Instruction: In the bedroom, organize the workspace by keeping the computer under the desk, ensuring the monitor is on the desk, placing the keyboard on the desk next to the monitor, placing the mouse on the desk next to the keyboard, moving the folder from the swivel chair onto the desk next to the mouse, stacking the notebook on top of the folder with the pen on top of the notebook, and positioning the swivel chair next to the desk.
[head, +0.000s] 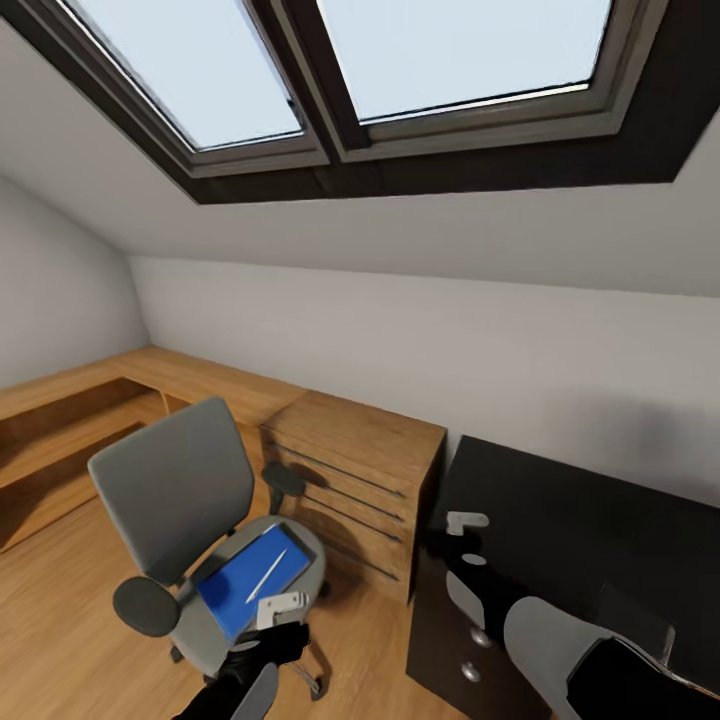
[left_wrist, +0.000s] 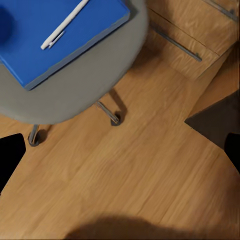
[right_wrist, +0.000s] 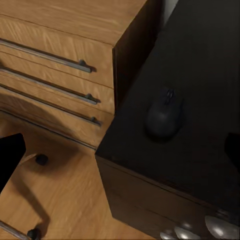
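- The left gripper (head: 281, 607), pale-tipped on a dark arm, reaches low over the front edge of the grey upholstered swivel chair (head: 180, 490); its fingers pinch nothing, though how far apart they stand I cannot tell.
- The right gripper (head: 466, 540) hangs above the near corner of the glossy black desk (head: 590, 530), over its edge by the drawers — whether it is spread or pressed together cannot be told either.
- The chair's seat (left_wrist: 85, 85) carries a flat bright blue folder (head: 252, 578), and a thin pale pen (head: 266, 576) lies slantwise on top of it, touching the cover.
- In the right wrist view a small dark rounded mouse (right_wrist: 162, 115) sits on the black desktop, near its corner (the silver drawer knobs (right_wrist: 197, 231) show just below that edge).
- A light-wood drawer chest with long metal handles (head: 355, 480) stands between chair and desk, a narrow gap from the desk's side.
- The chair rests on a light wood floor (left_wrist: 135, 180), under dark-framed skylights (head: 340, 70).
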